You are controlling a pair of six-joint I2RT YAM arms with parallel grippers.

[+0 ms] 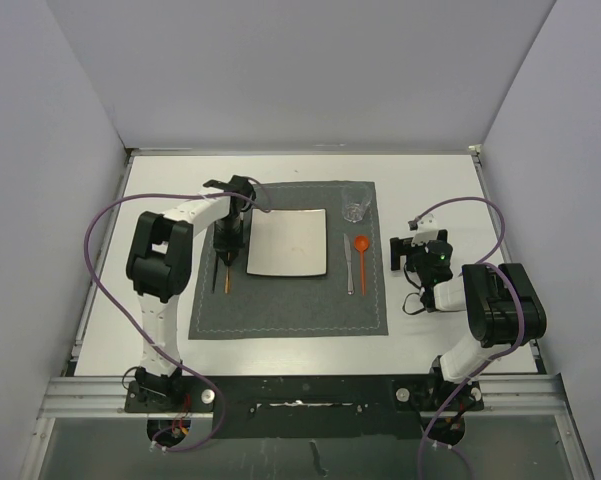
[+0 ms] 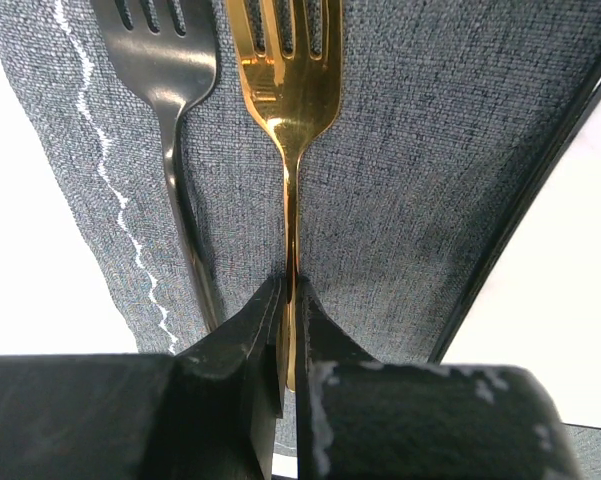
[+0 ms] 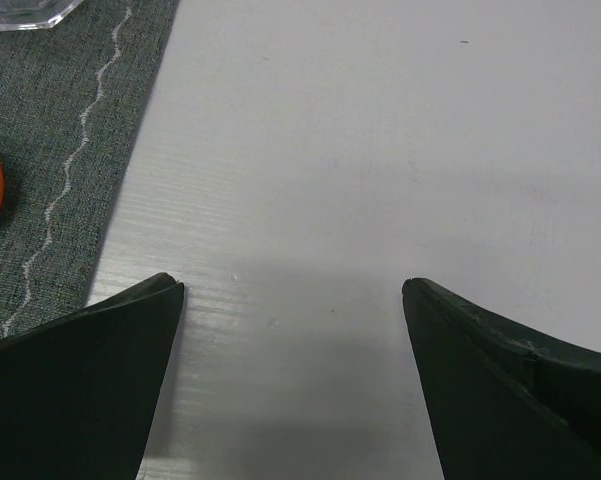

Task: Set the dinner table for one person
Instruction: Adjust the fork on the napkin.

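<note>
Left fingers [image 2: 250, 345]: pinching narrow on the handle of the gold fork [image 2: 292, 180], gripping well away from the handle's end.
Right fingers [image 3: 110, 350]: standing wide apart, holding nothing, hovering over bare table just right of the placemat [image 1: 280, 310].
Dinner table [image 1: 280, 167]: carrying the placemat in its middle, with bare white showing all round.
Gold fork, place: sitting on the left part of the placemat, between the black fork [image 2: 180, 150] and the plate [image 1: 288, 243], near both and touching neither.
Long axis: running near to far, parallel to the black fork and to the plate's left edge.
Direction from the fingers: stretching straight ahead of the left fingers, tines pointing away from the wrist camera.
Contact with the cloth: cannot tell whether resting or hanging just above.
Right of the plate: knife [image 1: 348, 265] and orange spoon [image 1: 362, 255] lying side by side, glass [image 1: 355, 203] standing at the placemat's far right corner.
Nearer arm: left, being on the fork already; right sitting well apart, across the plate.
Step in hand, judging: placing the gold fork, with the setting looking close to finished.
Next move, judging: calling for a release and a straight lift, keeping the handle parallel to the black fork.
Risk, judging: dragging the fork askew or nudging the black fork beside it.
</note>
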